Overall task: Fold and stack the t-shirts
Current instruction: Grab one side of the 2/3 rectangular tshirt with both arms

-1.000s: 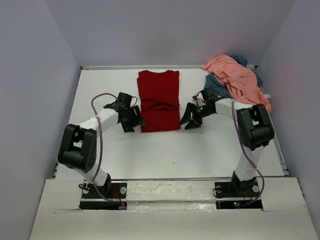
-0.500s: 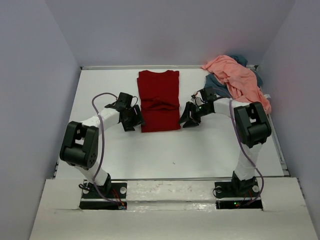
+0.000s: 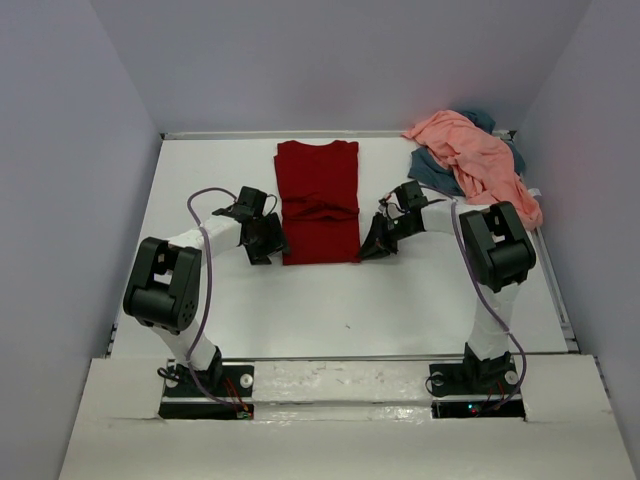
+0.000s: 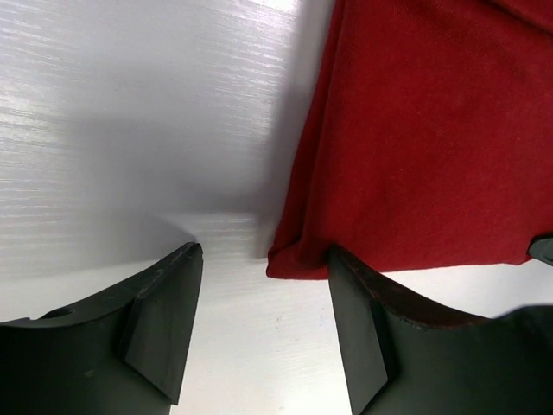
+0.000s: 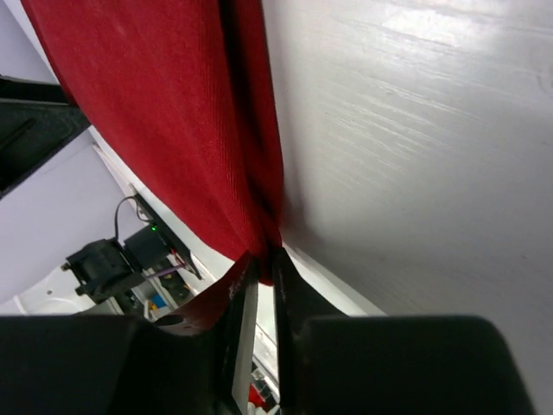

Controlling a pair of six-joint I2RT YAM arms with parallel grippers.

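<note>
At the near edge of the red shirt, mid-desk: right end effector is clenched on the near-right corner, cloth pinched between the tips. Left end effector is released, jaws straddling the near-left corner, nothing held. Pink shirt and blue shirt are heaped far right, unfolded. Risk: if right lifts alone, the hem skews and the fold drags open. Left may catch only the top layer, because the corner sits shallow between its tips.

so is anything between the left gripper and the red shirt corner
Nothing visible. The dark red shirt has its near corner lying on the table, right between the open fingers of the left gripper.
</note>
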